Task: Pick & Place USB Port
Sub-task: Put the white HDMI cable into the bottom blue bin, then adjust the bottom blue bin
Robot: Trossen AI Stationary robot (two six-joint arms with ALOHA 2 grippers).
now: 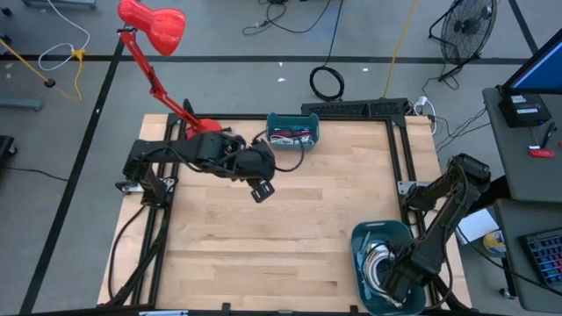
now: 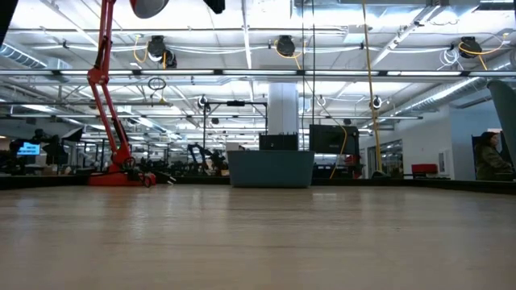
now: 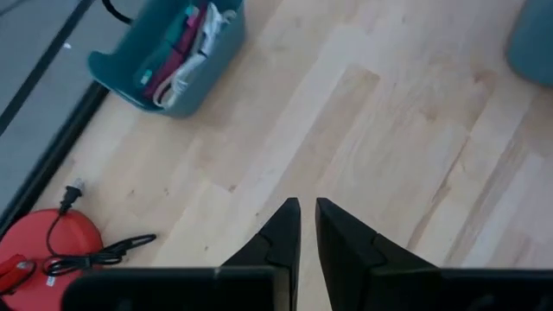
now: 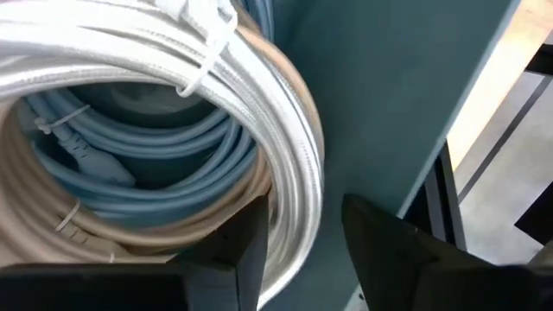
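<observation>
The right claw (image 1: 392,283) is down inside the near bin (image 1: 362,239), a teal bin at the near right corner of the counter (image 1: 263,237). In the right wrist view its fingers (image 4: 251,238) are spread, with a gap between them, and they straddle a white cable coil (image 4: 155,60). The coil is bound with a white zip tie (image 4: 203,43). It lies on top of a light blue coil (image 4: 155,147) and a tan coil (image 4: 52,225), all packed against the bin's teal wall (image 4: 380,78). One finger sits inside the white loop and the other is outside it, next to the wall. The fingers are not pressed onto the cable.

The left claw (image 1: 262,190) hangs above the counter, near its far middle, with nothing in it. The left wrist view shows its two fingers (image 3: 281,233) almost pressed together, with only a thin slit between them, over bare wood.

A second teal bin, the far bin (image 1: 292,132), stands at the far edge of the counter. It holds white cables (image 3: 186,60) and something red. Just beside the left arm is the red lamp (image 1: 154,25), whose base (image 3: 43,250) rests on the counter with a black cord (image 3: 99,252) lying by it.

The low view shows the far bin (image 2: 272,168) and the lamp's arm (image 2: 105,89), but neither claw.
</observation>
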